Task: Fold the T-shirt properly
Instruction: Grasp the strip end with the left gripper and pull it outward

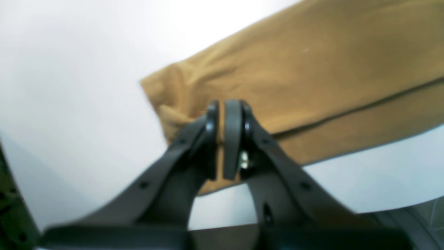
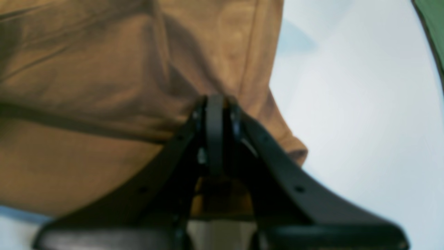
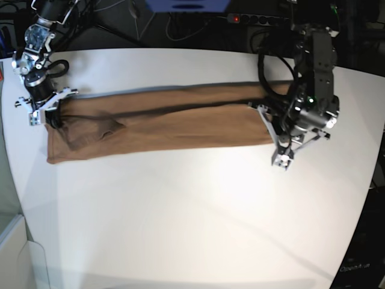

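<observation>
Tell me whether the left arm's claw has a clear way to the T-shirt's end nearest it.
Yes, it seems so: the left claw is still above the T-shirt at that end, with nothing between them.

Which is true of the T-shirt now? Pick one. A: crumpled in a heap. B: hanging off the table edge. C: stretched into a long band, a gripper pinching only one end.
C: the T-shirt lies as a long band, right gripper shut on one end and left gripper above the other.
</observation>
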Controlling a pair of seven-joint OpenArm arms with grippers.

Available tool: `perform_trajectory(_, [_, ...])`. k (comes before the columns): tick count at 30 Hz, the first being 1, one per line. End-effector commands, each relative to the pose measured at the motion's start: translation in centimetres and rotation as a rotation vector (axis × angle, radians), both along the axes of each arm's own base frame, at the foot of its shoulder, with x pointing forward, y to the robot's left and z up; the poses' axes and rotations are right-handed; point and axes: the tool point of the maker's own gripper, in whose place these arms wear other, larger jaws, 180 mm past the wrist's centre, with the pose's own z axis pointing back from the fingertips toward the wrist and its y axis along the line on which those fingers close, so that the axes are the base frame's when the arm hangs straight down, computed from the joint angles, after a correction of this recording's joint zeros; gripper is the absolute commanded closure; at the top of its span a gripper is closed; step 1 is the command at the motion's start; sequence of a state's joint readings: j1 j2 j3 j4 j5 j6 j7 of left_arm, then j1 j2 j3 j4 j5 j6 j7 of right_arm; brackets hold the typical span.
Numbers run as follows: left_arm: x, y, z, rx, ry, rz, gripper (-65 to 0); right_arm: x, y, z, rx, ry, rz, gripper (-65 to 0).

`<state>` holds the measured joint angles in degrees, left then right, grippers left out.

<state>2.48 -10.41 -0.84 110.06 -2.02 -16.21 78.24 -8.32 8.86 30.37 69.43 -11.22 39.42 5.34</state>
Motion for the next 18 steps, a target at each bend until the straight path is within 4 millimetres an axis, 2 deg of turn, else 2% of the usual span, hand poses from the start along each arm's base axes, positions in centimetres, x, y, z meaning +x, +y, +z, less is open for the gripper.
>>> perform_trajectory(1, [1.5, -0.1, 1.3, -0.006, -0.052, 0.004, -2.5, -0.8, -0.3, -0.8, -0.028, 0.064, 0.016, -2.8])
perform_trajectory(7, [1.2, 0.6, -1.3, -0.006, 0.028, 0.025, -2.5, -0.8, -0.4, -0.8, -0.028, 0.065, 0.012, -2.8])
perform_trajectory(12, [1.7, 0.5, -2.0, -0.02, 0.018, 0.025, -2.5, -0.8, -0.3, -0.8, -0.028, 0.064, 0.014, -2.8])
perform_trajectory(16, [1.2, 0.9, -3.3, -0.017, 0.06, 0.033, -2.5, -0.8, -0.3, -0.8, -0.028, 0.064, 0.014, -2.8])
perform_trajectory(18, [0.2, 1.2, -3.9, -0.007, 0.083, 0.03, -2.5, -0.8, -0.4, -0.8, -0.029, 0.062, 0.013, -2.8])
